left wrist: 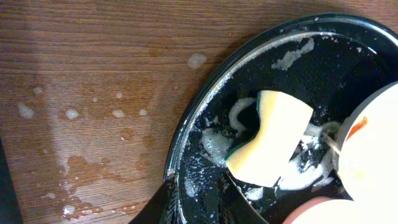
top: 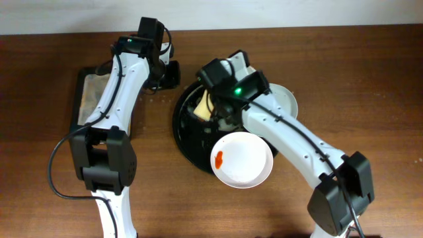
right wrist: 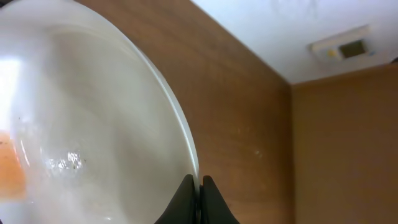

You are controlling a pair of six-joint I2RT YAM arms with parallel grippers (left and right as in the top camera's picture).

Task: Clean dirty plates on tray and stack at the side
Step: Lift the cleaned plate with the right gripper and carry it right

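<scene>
1. Sponge tray [top: 84,99]: rectangular and dark, on the table [top: 53,53] well left of the tray.
2. Left hand [left wrist: 199,205]: at the tray's left rim. Its fingers stand apart with nothing between them.
3. Tray [top: 182,135]: round and black, with a raised rim and a foam-streaked floor.
4. Sponge [left wrist: 270,140]: yellow with a green backing, lying loose and bent in the tray's left half. Its long axis runs roughly along the tray's left rim.
5. Smeared plate [top: 241,158]: white, overhanging the tray's lower-right rim in the overhead view. It faces up, with the orange-red smear near its left edge. Being round, it has no long axis. Judged not yet cleaned.
6. Right hand [right wrist: 199,186]: pinched closed on a tilted plate's rim. Which plate this is can't be told, but an orange patch shows on it.
7. Plain plate [top: 287,99]: just right of the tray, partly under the right arm, with no smear visible. Judged wiped and set aside as the start of the stack.
8. Third plate: not clearly seen. At least one wipe and the stacking remain.
</scene>
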